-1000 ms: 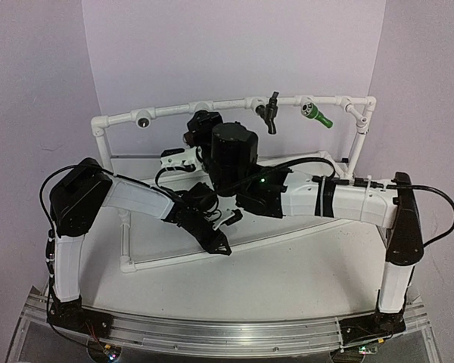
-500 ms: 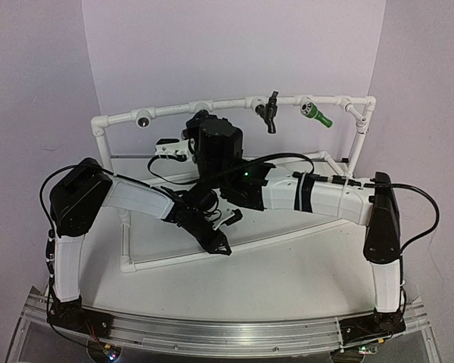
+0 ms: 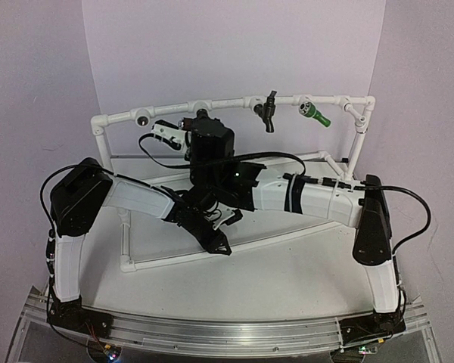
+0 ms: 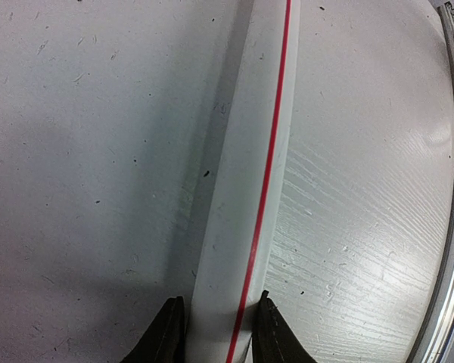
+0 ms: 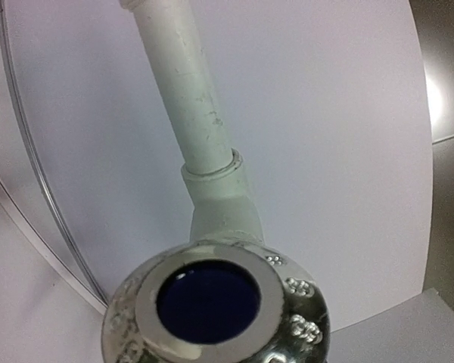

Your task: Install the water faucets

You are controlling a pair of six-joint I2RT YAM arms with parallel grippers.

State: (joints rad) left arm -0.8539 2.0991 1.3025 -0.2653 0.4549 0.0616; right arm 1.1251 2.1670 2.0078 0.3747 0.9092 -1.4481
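Right pincer (image 3: 190,124) holds reddish-brown faucet (image 5: 209,302): likely light, rigid, slick mouth; you take it by body. Socket (image 5: 221,206) 12 o'clock. Left pincer (image 4: 212,342) clamps frame pipe (image 4: 250,189).

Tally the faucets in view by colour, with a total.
black faucet: 1
green faucet: 1
reddish-brown faucet: 1
Total: 3

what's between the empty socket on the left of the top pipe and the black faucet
The right pincer, holding the reddish-brown faucet up at the white pipe frame; this shows in the top external view.
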